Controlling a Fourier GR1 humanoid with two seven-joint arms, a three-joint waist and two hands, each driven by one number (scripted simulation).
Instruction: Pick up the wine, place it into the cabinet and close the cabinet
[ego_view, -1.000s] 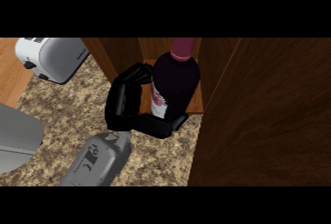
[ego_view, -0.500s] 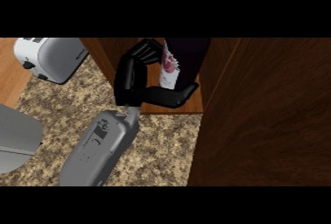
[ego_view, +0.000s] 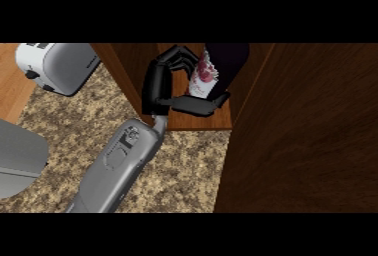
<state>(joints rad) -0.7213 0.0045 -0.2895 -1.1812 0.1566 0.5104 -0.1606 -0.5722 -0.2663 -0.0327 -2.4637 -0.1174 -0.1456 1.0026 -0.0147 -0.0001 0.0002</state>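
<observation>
Wine (ego_view: 214, 67): one bottle, dark glass with a white and red label, inside the cabinet above its wooden shelf (ego_view: 199, 121). Left to right: one grey object at the edge; one white toaster (ego_view: 59, 65) on the speckled surface (ego_view: 184, 165); one grey forearm ending in one black hand (ego_view: 173, 82), the left by my reading, fingers and thumb curled round the bottle; one dark cabinet door (ego_view: 303, 130), open. Progress: bottle lifted and inside the cabinet; release, withdrawal and door closing remain.
</observation>
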